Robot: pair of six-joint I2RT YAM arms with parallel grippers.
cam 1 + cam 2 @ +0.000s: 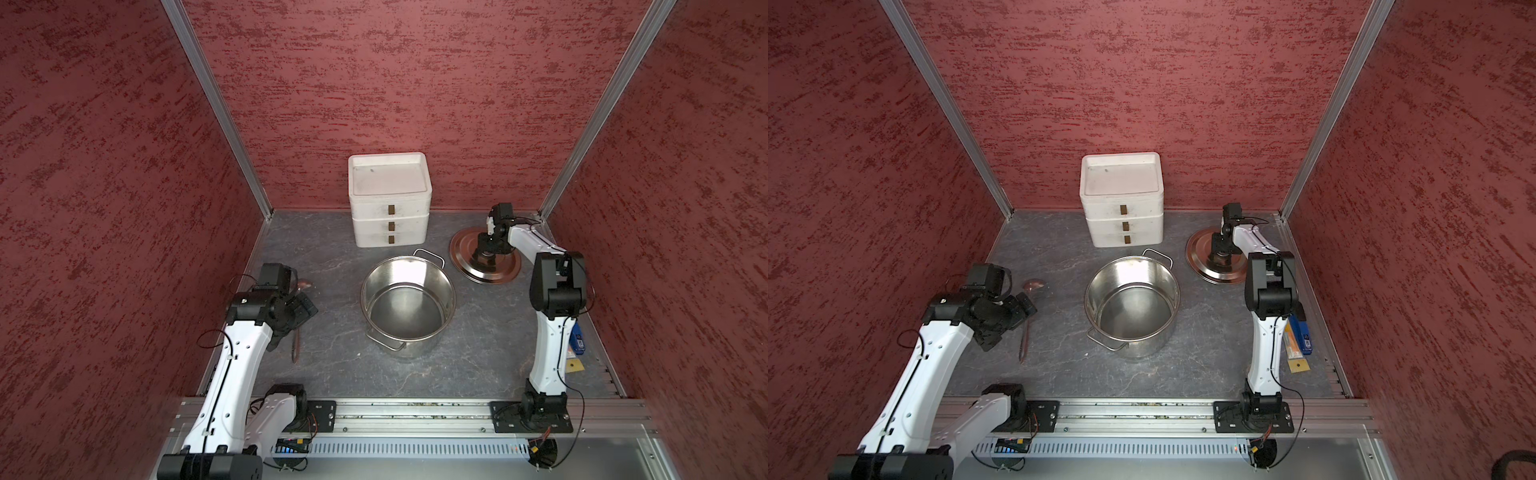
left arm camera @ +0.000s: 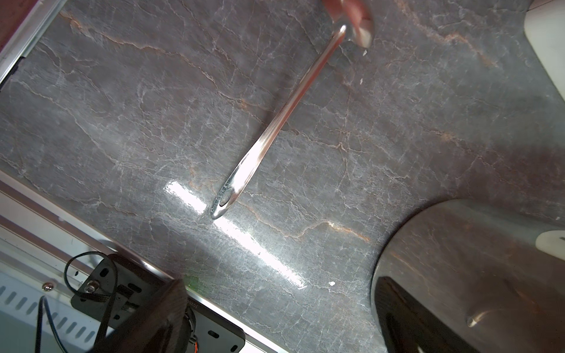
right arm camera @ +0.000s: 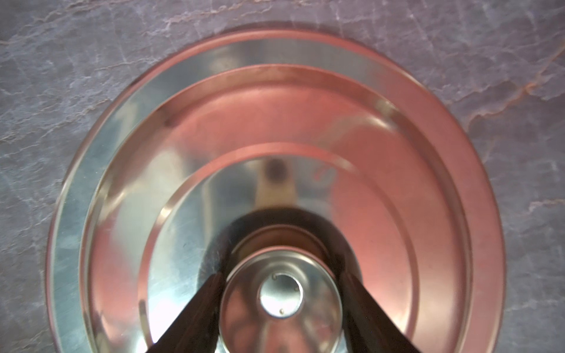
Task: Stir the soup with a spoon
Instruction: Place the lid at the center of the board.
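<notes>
Over by the left wall, the spoon (image 2: pixel 278 122) is lying flat on the grey marbled table (image 1: pixel 332 370). It is running close along the table's left edge, with its bowl pointing to the back and its handle tip pointing at the front rail (image 1: pixel 415 415). The left gripper (image 1: pixel 301 311) is hanging right over the handle, jaws spread wide and nothing between them. In the wrist view the spoon is sitting out ahead of the fingers, untouched.

Moving across, a broad strip of bare table is separating the spoon from the steel pot (image 1: pixel 424 345). The pot is standing upright in the middle with its mouth uncovered, one loop handle facing front-left and the other back-right. Bare table is showing in front of the pot too, down to the rail. Behind it, just clear of the rim, a white drawer stack (image 1: pixel 388 216) is sitting against the back wall.

On the right, the lid (image 1: pixel 463 247) is lying flat near the back corner, apart from the pot. The right gripper (image 1: pixel 484 257) is coming straight down on it, and its fingers look clamped on either side of the knob (image 3: pixel 281 293). Along the right edge, a blue item (image 1: pixel 1303 332) and an orange strip (image 1: pixel 1293 353) are crowding the margin beside that arm.
</notes>
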